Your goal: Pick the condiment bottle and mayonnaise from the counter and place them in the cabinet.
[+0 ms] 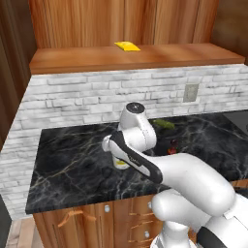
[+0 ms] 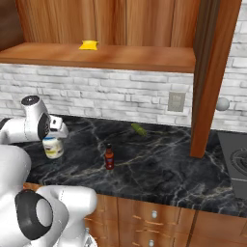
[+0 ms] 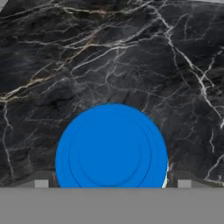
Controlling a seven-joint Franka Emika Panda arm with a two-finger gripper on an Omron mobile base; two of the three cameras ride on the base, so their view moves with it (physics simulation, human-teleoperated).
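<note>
The blue lid of the mayonnaise [image 3: 112, 146] sits closest to the hand camera, a round disc cut off at the bottom edge, with the two finger tips of the tool [image 3: 112, 183] showing only as small stubs, one on either side of it. The tips stand apart, flanking the lid; whether they touch the jar cannot be made out. From the right base view the jar stands upright on the black marble worktop [image 2: 159, 164] directly under the tool, its top hidden by the white hand; its pale label carries dark marks too small to read. In the left base view the arm's forearm covers most of the jar, leaving just a sliver of its base. The condiment bottle [image 2: 109, 157] stands upright on the worktop, well apart from the jar toward the arm's right; in the left view the arm mostly hides it. A small green item [image 2: 139, 129] lies farther back near the brick wall. Up on the cabinet [image 2: 140, 58] shelf rests a small yellow thing [image 2: 89, 45], its kind unclear.
</note>
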